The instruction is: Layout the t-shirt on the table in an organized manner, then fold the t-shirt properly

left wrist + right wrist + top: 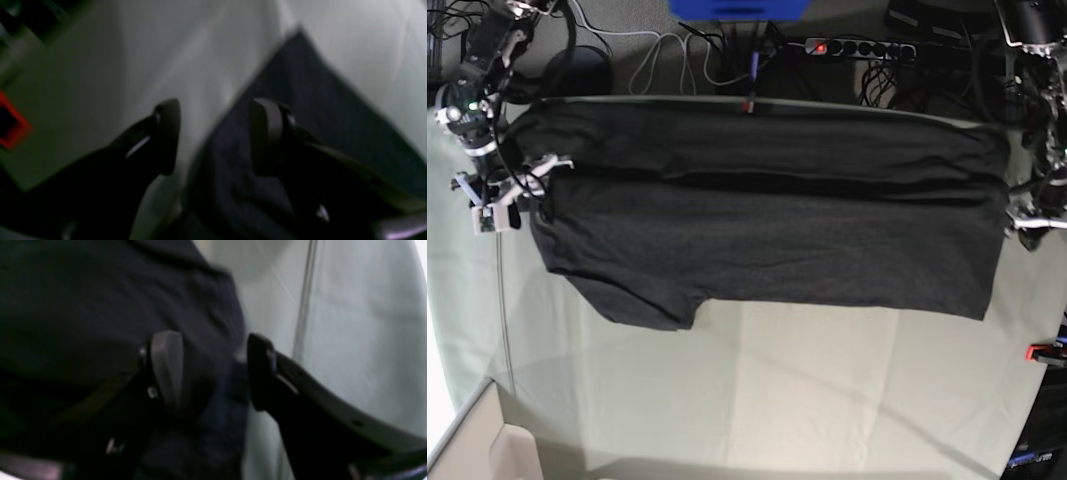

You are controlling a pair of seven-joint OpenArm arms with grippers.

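The black t-shirt (pixel 767 220) lies spread wide across the far half of the table (pixel 777 390), with a long crease running along its length. Its graphic is hidden. My right gripper (pixel 535 192) is at the shirt's left end. In the right wrist view it (pixel 213 370) is open, with the shirt's edge (pixel 100 306) lying between the jaws. My left gripper (pixel 1013 215) is at the shirt's right end. In the left wrist view it (pixel 215 136) is open, one finger over the shirt (pixel 317 110) and the other over bare table (pixel 200 50).
A red clamp (pixel 1039 351) sits at the table's right edge and also shows in the left wrist view (pixel 10 126). A power strip (pixel 877 47) and cables lie behind the table. A pale box (pixel 507 450) stands at the front left corner.
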